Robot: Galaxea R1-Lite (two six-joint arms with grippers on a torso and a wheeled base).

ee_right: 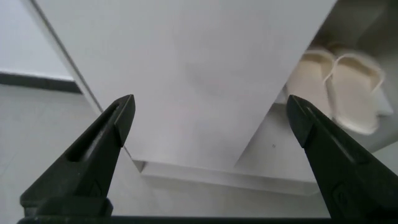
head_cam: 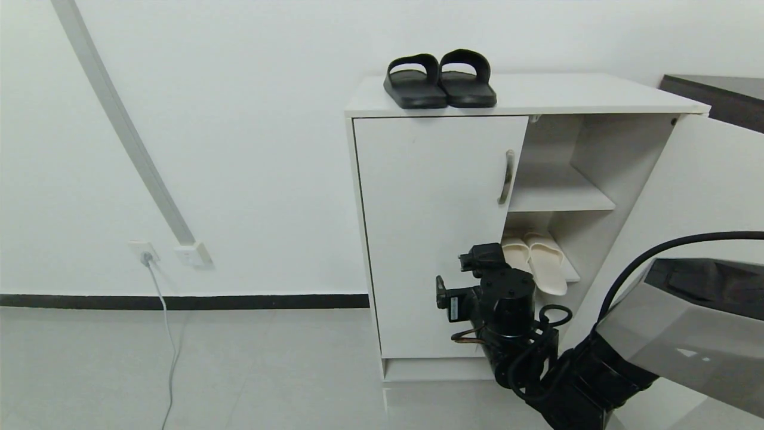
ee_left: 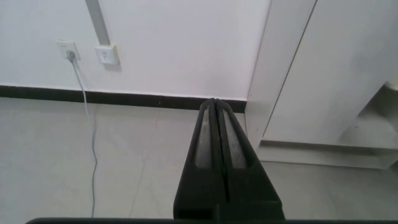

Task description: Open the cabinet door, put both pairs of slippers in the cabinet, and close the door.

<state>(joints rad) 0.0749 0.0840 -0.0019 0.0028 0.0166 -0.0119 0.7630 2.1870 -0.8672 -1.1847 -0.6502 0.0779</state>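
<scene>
A white cabinet stands against the wall. Its right door is swung open; the left door with a metal handle is closed. A pair of black slippers sits on the cabinet top. A cream pair of slippers lies on the lower shelf inside, also seen as the cream slippers. My right gripper is open, low before the closed left door, with nothing between its fingers. My left gripper is shut and empty, above the floor left of the cabinet.
A grey tiled floor spreads left of the cabinet. A wall socket with a cable and a slanted conduit are on the wall at left. A dark countertop shows at far right. The upper shelf is bare.
</scene>
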